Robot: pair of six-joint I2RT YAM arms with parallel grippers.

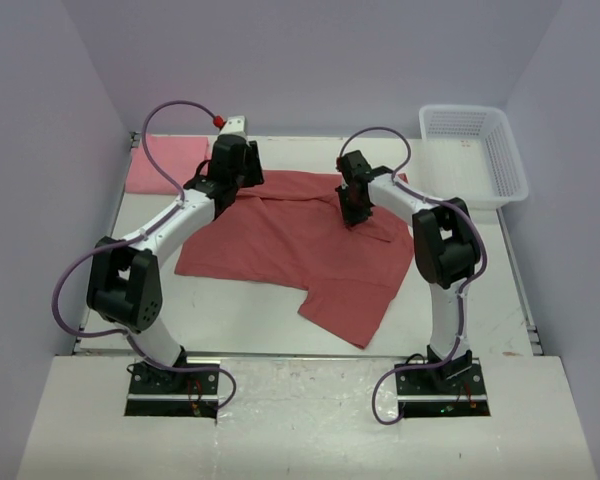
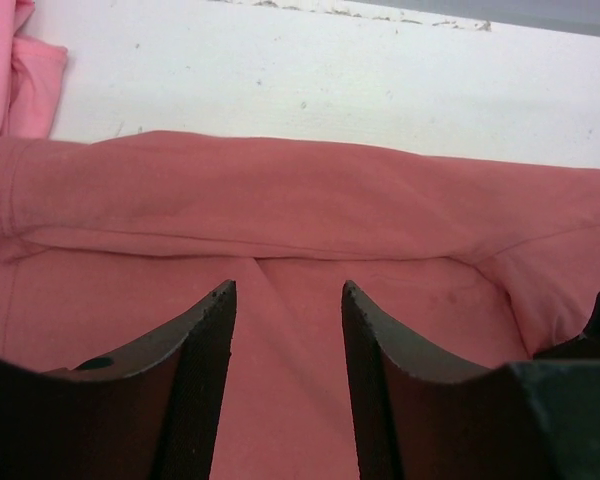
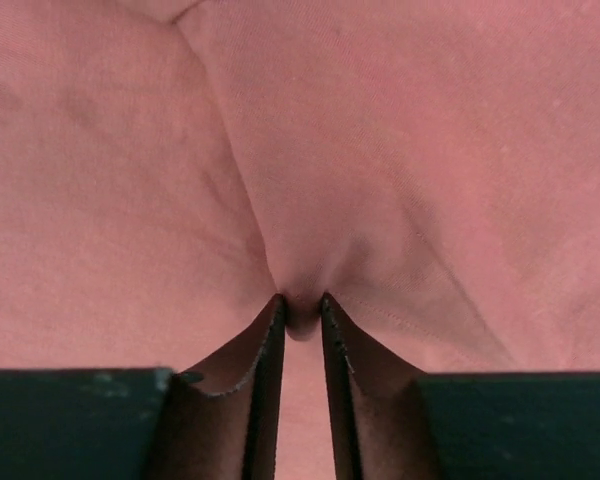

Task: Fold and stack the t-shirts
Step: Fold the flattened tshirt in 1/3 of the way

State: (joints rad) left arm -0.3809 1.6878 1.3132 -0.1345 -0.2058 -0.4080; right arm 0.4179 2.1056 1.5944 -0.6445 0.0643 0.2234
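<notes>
I log: red shirt [image 1: 290,250] spread mid-table | pink shirt [image 1: 165,165] at 10 o'clock | right gripper [image 3: 302,303] pinching a red shirt fold | left gripper [image 2: 287,290] spread apart over red shirt, grasping nothing | basket [image 1: 507,165] at 2 o'clock

From above, the left arm [image 1: 180,215] hides from you the far-left corner of the brick-red t-shirt [image 1: 280,240] and a bit of the pink t-shirt [image 1: 165,165]. The left wrist view cuts the pink one at its edge. The right wrist view cuts off all borders of the red cloth.
</notes>
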